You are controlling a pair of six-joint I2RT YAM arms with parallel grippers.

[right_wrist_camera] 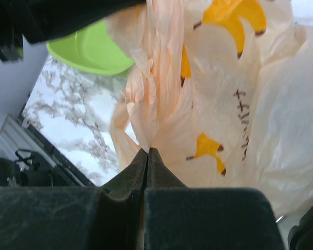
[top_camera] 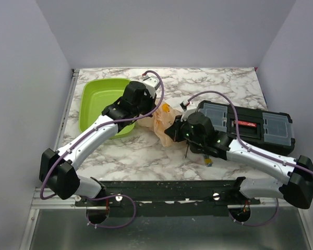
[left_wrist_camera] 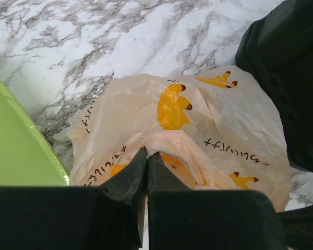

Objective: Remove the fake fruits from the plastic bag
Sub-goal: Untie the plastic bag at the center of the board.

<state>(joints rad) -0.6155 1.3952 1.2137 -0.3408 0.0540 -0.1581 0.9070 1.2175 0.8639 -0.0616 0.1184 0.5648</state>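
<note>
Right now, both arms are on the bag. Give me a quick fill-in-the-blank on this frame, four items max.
1. The left gripper has its jaws ____ on a fold of the plastic bag.
2. The right gripper is pinching the same ____.
3. The tray on the left arm's side of the bag is ____ in colour.
4. The black case sits on the ____ arm's side of the table.

Missing words: shut; bag; green; right.

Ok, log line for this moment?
left gripper: shut on plastic bag | right gripper: shut on plastic bag | fake fruits: none outside bag
</note>
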